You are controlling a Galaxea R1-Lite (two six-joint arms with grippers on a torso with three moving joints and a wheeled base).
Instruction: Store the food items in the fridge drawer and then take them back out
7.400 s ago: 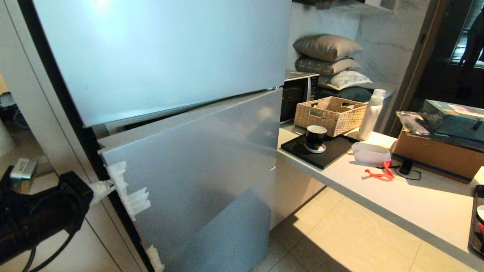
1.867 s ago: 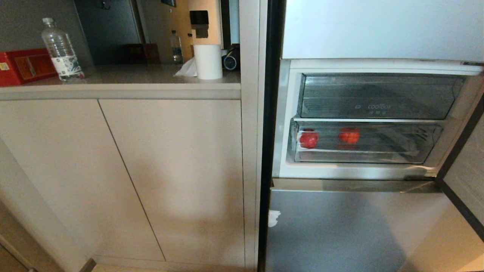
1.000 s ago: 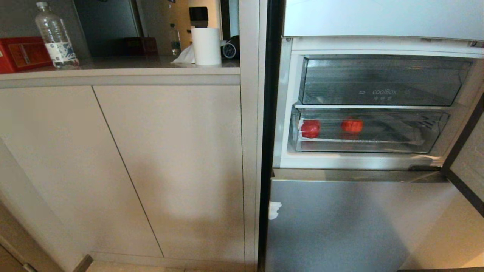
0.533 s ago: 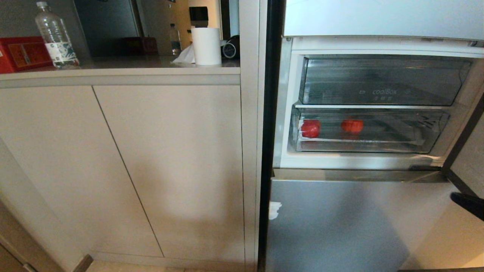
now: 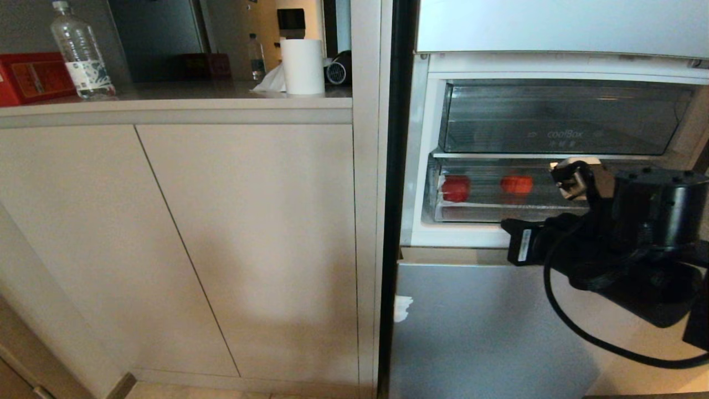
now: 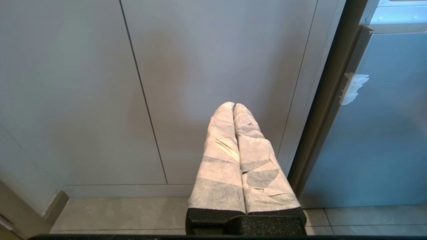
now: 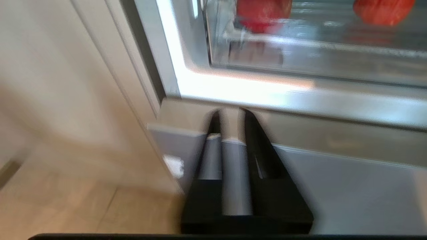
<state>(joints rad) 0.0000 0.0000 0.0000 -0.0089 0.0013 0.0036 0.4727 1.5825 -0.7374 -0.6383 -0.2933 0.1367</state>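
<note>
R gripper (image 7: pixel 230 115) hangs in front of the open fridge, jaws narrowly apart w/ a thin gap, nothing betw them. Just above & beyond its tips: fridge drawer (image 5: pixel 487 213), shut, w/ both food items inside – glossy red ball (image 5: pixel 456 188) twd the hinge side, red packet (image 5: pixel 516 184) beside it, apart. Drawer's clear front wall stands betw gripper & food. Below the tips: lower grey fridge door (image 5: pixel 487 327) w/ a tape scrap (image 5: pixel 402 308). Above the drawer: coolBox drawer (image 5: pixel 559 119). R arm body covers the drawer's far end. L gripper (image 6: pixel 233 106) parked low, pads pressed together, facing beige cabinet doors (image 6: pixel 140 93). Counter above w/ water bottle (image 5: pixel 82 51), paper roll (image 5: pixel 302 66), red box (image 5: pixel 30 76).
</note>
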